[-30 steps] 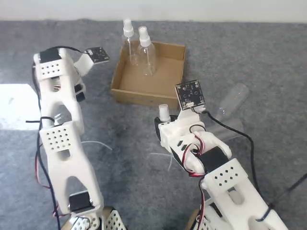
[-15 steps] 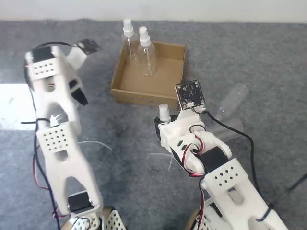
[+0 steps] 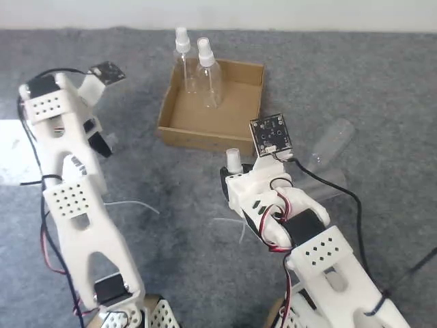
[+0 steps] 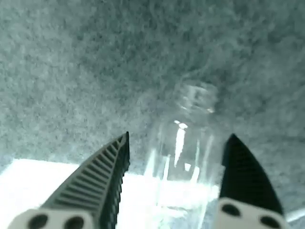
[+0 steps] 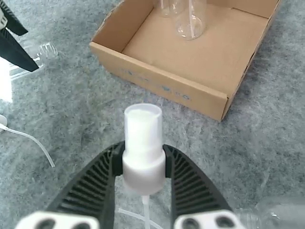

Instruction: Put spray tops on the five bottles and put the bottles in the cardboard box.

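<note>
My left gripper (image 4: pixel 180 138) is open, its black fingers on either side of a clear bottle (image 4: pixel 183 148) with no top that lies on the grey carpet. The right wrist view shows that same bottle (image 5: pixel 40 51) off to the side of the cardboard box (image 5: pixel 157 78). My right gripper (image 5: pixel 143 157) is shut on a white spray top (image 5: pixel 142 138), held upright in front of the box (image 3: pixel 205 137). Two bottles with spray tops (image 3: pixel 208 72) stand in the box's far corner. Another clear bottle (image 3: pixel 328 145) lies to the right of the right arm.
Loose thin dip tubes (image 3: pixel 133 203) lie on the carpet between the arms. A bright white patch (image 3: pixel 13 154) sits on the carpet at the far left. The box's near half is bare cardboard.
The left arm has swung to the left, away from the box. The right arm and its spray top have not moved.
</note>
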`<act>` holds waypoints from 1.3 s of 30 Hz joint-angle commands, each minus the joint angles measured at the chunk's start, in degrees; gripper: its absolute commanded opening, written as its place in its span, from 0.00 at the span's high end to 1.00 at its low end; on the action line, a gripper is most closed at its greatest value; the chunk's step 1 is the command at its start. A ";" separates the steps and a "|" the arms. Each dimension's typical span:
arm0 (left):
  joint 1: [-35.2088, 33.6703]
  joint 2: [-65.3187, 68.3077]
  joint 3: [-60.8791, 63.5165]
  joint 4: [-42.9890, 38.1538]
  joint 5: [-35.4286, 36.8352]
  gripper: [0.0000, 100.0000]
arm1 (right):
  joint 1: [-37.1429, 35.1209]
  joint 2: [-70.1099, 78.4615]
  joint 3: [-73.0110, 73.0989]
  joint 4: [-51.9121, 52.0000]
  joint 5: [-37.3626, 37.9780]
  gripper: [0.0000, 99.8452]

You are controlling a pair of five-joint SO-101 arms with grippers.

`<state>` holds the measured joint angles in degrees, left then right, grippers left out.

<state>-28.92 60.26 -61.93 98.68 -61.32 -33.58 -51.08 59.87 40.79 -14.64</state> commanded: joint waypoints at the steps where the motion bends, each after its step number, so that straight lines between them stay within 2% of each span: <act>1: -0.18 0.09 -2.51 1.76 -2.02 0.76 | 0.48 -2.77 -0.88 -1.19 1.14 0.99; 18: 3.25 1.93 -2.42 1.93 -1.67 0.83 | 0.48 -2.77 -0.88 -1.19 1.14 0.99; 23: 2.90 -2.37 -1.89 2.02 2.11 0.83 | 0.48 -2.77 -0.88 -1.19 1.14 0.99; 30: 3.87 -15.47 12.97 2.02 2.29 0.83 | 0.48 -2.77 -0.88 -1.19 1.14 0.99; 39: 5.19 -40.26 33.80 1.76 3.34 0.83 | 0.48 -2.77 -0.88 -1.19 1.14 0.99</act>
<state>-24.18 31.52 -31.87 98.68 -59.65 -33.58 -51.08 59.87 40.79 -14.64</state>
